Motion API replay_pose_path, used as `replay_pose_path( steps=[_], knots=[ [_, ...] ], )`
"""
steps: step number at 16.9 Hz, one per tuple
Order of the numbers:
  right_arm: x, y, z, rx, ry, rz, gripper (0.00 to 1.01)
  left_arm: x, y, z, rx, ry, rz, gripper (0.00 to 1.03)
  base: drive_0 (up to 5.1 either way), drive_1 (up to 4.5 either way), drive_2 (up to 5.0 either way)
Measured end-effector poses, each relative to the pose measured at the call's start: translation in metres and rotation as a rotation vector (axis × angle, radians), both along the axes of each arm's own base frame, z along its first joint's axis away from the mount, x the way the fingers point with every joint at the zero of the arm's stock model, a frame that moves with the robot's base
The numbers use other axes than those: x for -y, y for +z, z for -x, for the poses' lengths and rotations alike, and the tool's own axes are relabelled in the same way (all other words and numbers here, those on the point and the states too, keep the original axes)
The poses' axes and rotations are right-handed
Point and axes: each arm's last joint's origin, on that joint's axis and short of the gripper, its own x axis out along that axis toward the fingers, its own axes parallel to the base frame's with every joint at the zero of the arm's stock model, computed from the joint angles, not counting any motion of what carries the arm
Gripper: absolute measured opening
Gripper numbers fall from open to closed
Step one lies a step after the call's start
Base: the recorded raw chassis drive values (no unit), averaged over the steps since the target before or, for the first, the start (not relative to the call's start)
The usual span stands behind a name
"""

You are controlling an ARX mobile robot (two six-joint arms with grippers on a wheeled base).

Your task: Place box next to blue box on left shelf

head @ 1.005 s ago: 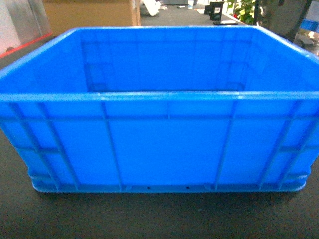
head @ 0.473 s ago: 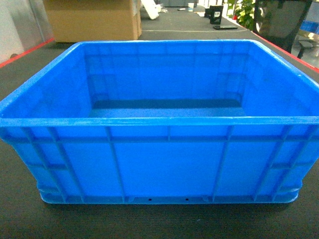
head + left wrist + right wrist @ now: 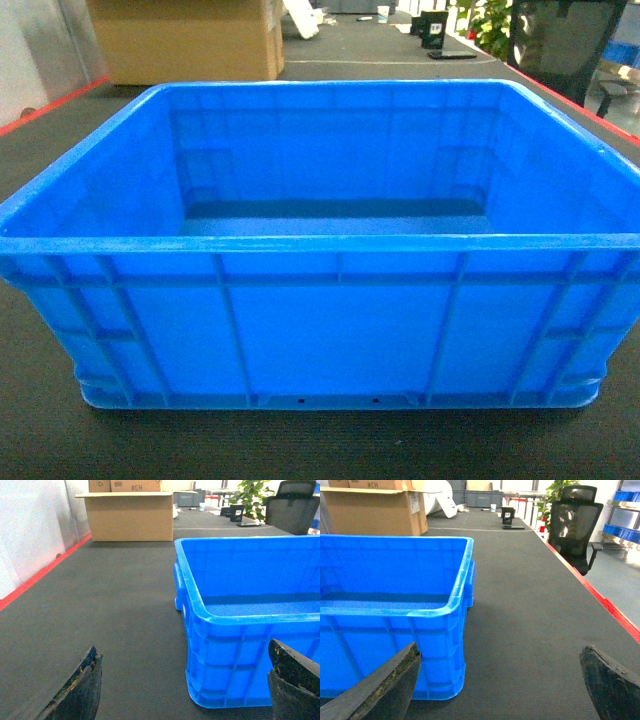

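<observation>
The box is a large open-top blue crate with a thick rim and ribbed walls. It stands empty on a dark mat and fills the head view. My left gripper is open, low over the mat just short of the box's near left corner. Its right finger overlaps the front wall. My right gripper is open near the box's near right corner, holding nothing. The other blue box and the left shelf are out of view. Neither gripper shows in the head view.
A large open cardboard carton stands on the mat behind the box to the left. A red line edges the mat on the left and another red line on the right. A black office chair stands off the right edge.
Since a second ago the box has dropped lower in the head view and more of its inside floor shows. In the last half second nothing has moved.
</observation>
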Motion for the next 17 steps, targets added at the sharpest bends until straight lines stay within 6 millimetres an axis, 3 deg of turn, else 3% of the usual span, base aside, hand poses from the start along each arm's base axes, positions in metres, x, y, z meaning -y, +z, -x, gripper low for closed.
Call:
replay_pose_path(
  steps=[17],
  knots=[
    [0.0000,0.0000,0.0000,0.000,0.000,0.000,0.98,0.0000,0.0000,0.0000,0.000,0.000,0.000,0.98,0.0,0.00,0.0]
  ],
)
